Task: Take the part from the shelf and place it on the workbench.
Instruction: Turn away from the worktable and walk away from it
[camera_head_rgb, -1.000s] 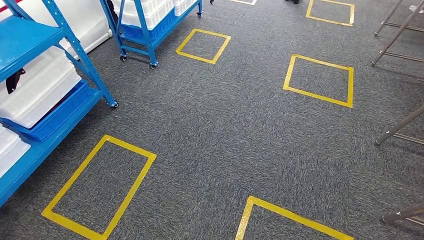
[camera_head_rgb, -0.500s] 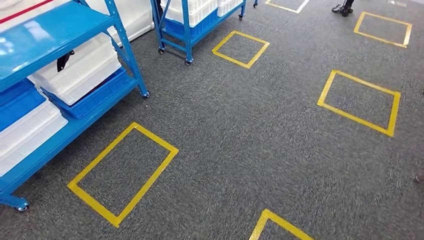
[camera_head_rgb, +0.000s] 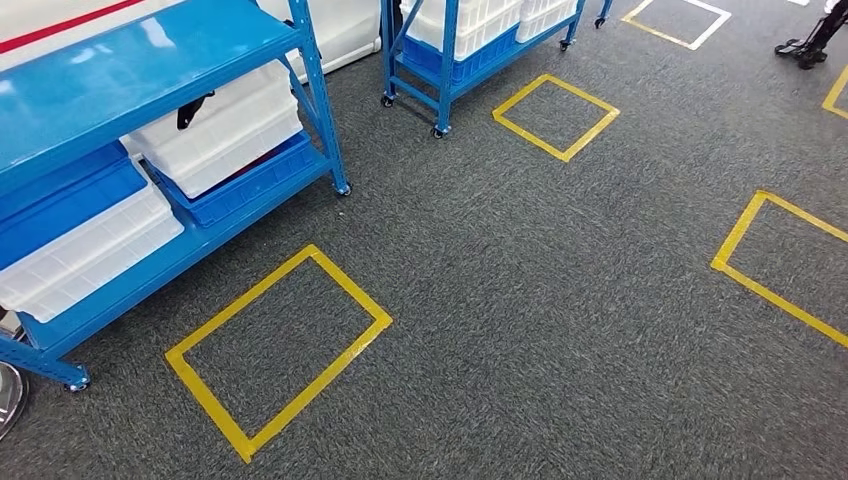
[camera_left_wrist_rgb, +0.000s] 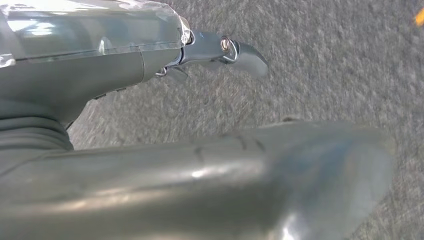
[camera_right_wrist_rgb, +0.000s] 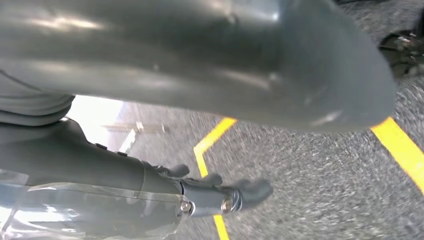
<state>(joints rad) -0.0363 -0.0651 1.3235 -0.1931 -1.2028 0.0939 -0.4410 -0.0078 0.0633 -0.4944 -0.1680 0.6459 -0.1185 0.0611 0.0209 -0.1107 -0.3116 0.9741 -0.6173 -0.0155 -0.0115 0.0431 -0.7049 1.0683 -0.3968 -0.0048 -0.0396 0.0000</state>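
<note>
While you look down through the head view, the blue metal shelf rack on castors (camera_head_rgb: 160, 60) fills the upper left of the frame, its lower tier carrying white plastic lidded bins (camera_head_rgb: 225, 130) set in shallow blue plastic trays (camera_head_rgb: 255, 180). You can see a small black object (camera_head_rgb: 192, 108) sticking up beside the upper white bin, but you cannot tell whether it is the part. Just below the rack, at lower left of centre, a yellow tape rectangle (camera_head_rgb: 280, 350) marks the grey carpet floor (camera_head_rgb: 540, 300). A second blue wheeled rack (camera_head_rgb: 450, 60) with white bins stands at the top centre, with another yellow tape square (camera_head_rgb: 556, 116) just beside it. In the left wrist view your left hand (camera_left_wrist_rgb: 220, 50) hangs over the carpet with its fingers extended and apart, holding nothing. In the right wrist view your right hand (camera_right_wrist_rgb: 220, 192) likewise hangs over carpet crossed by yellow tape lines (camera_right_wrist_rgb: 210, 142), fingers loosely spread, holding nothing.
</note>
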